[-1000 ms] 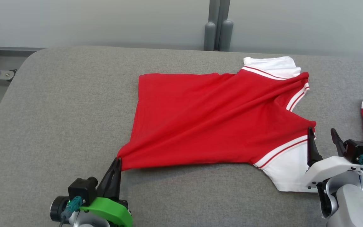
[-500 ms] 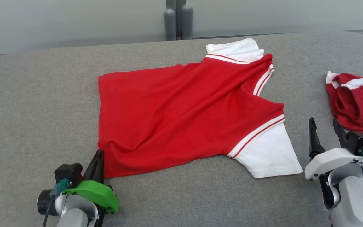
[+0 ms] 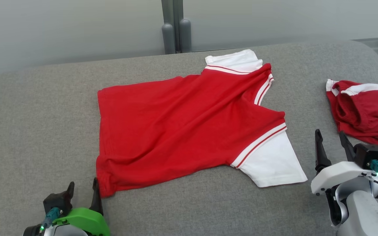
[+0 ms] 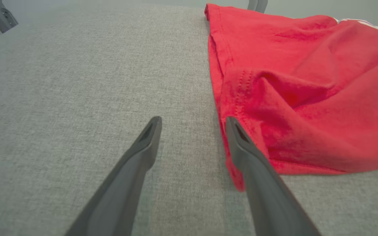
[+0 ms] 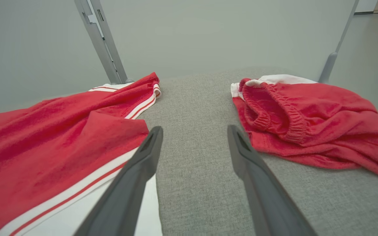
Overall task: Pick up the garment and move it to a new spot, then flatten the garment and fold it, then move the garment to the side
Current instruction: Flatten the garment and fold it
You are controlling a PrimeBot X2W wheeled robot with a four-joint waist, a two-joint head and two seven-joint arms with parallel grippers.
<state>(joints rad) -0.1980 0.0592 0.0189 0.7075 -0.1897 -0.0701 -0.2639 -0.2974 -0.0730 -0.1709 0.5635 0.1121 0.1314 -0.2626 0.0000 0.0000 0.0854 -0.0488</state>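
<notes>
A red short-sleeved garment [image 3: 182, 124] with white sleeves lies spread across the middle of a grey padded counter [image 3: 38, 114], hem to the left, neck to the right. Diagonal creases run across its body, and its near left hem corner [image 3: 105, 186] is rumpled. The left end effector [image 3: 83, 182] sits just beside that corner with its fingers apart, holding nothing. The right end effector [image 3: 329, 132] hovers past the near white sleeve [image 3: 271, 164], fingers also apart and empty. A second red garment [image 3: 363, 108] lies crumpled at the far right. The flattening looks unfinished. It would likely go best with a grip low on the hem corner and on the near sleeve, drawing gently outward along the creases without dragging the whole cloth. A second earlier the left fingers were pinched on the hem corner, stretching it taut; they have since let go, and the cloth has slackened. The camera has also swung.
</notes>
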